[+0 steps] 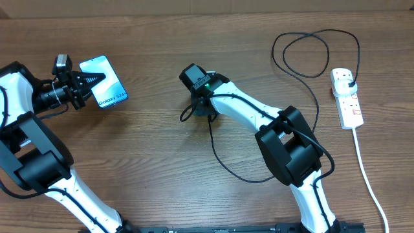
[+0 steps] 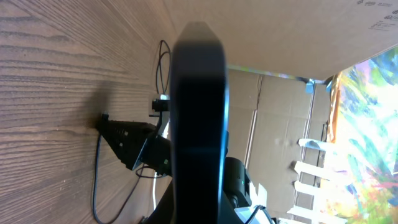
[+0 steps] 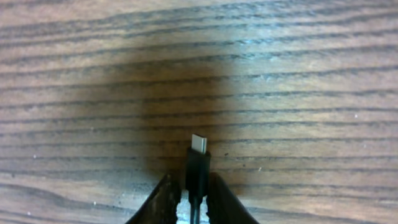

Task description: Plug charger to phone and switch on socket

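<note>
My left gripper [image 1: 89,79] is shut on the left end of the phone [image 1: 105,81] and holds it off the table, its lit blue screen facing up. In the left wrist view the phone [image 2: 199,124] is a dark slab seen edge-on that hides the fingers. The charger [image 1: 228,169] is a thin black cable running from its black plug [image 1: 349,81] in the white socket [image 1: 348,98] to my right gripper [image 1: 202,109]. That gripper is low over the wood, part open around the connector [image 3: 198,163], whose metal tip sticks out forward.
The cable makes a wide loop [image 1: 317,52] at the back right and a slack curve under my right arm. The socket's thick white cord [image 1: 370,181] runs toward the front right. My right arm [image 2: 134,142] shows in the left wrist view beyond the phone.
</note>
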Motion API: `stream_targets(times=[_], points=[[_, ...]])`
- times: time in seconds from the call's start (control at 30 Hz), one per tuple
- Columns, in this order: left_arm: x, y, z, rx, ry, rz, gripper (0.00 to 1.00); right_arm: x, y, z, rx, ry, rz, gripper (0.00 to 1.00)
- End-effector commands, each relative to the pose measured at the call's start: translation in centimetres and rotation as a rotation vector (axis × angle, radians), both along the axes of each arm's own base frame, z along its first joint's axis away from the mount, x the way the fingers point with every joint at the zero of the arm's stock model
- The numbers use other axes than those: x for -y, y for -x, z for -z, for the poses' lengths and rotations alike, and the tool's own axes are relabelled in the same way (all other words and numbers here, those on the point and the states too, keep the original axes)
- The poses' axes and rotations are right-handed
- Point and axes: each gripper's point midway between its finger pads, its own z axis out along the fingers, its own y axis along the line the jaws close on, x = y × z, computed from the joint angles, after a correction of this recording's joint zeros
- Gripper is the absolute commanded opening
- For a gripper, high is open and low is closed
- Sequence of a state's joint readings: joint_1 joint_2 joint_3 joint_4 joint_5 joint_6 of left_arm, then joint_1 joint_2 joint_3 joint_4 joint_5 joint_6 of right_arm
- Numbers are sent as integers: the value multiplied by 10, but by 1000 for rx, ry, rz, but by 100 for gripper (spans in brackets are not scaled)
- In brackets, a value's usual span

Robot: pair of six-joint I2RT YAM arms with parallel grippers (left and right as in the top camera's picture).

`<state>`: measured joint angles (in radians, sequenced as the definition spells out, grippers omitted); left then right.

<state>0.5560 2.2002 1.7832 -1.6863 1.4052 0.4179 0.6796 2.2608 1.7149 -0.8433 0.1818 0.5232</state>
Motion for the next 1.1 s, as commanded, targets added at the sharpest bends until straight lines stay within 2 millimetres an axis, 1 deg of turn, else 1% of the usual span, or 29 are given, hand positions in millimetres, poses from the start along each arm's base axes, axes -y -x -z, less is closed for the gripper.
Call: stream_targets(times=[0.0,0.03,0.1,0.13,0.23,0.3,0.37,0.4,0.47,0.5,0.53,0.57,0.63,0.7,0.77,0.83,0.93,1.07], points=[[3,-2,-22,48,-3,-6,4,5,-1,11,-25,0,16,22],[3,-2,-22,49,-3,-6,4,7,-2,11,-25,0,20,21],[3,-2,-22,49,-5,-6,4,10,-5,11,-26,-3,28,8],[3,-2,-22,49,-6,-5,4,11,-5,11,-28,-4,32,4],[3,-2,-22,57,-10,-4,4,10,-5,11,-59,-48,36,4],[3,-2,-22,69,-17,-2,4,11,-4,8,-93,-91,34,4],[3,-2,-22,83,-24,1,4,9,-5,-2,-121,-158,-22,4],[3,-2,-22,89,-27,1,4,5,-4,-10,-141,-219,-86,4],[3,-2,-22,108,-35,3,4,-11,3,-37,-177,-394,-252,4],[4,-3,-22,120,-40,6,4,-20,10,-55,-192,-506,-353,4],[4,-3,-22,130,-44,8,4,-26,17,-71,-200,-599,-430,4],[5,-3,-22,130,-44,11,4,-31,25,-92,-206,-706,-510,4],[8,-5,-26,161,-33,8,4,-34,43,-132,-204,-913,-667,4],[13,-8,-31,188,-14,5,4,-31,55,-153,-194,-1017,-751,4],[20,-13,-39,224,14,2,4,-27,67,-168,-192,-1103,-814,4],[30,-16,-45,261,37,8,4,-24,77,-174,-195,-1147,-849,4],[50,-17,-45,271,37,57,4,-22,82,-175,-211,-1153,-853,4],[79,-16,-45,274,45,125,4,-30,88,-187,-214,-1229,-866,4]])
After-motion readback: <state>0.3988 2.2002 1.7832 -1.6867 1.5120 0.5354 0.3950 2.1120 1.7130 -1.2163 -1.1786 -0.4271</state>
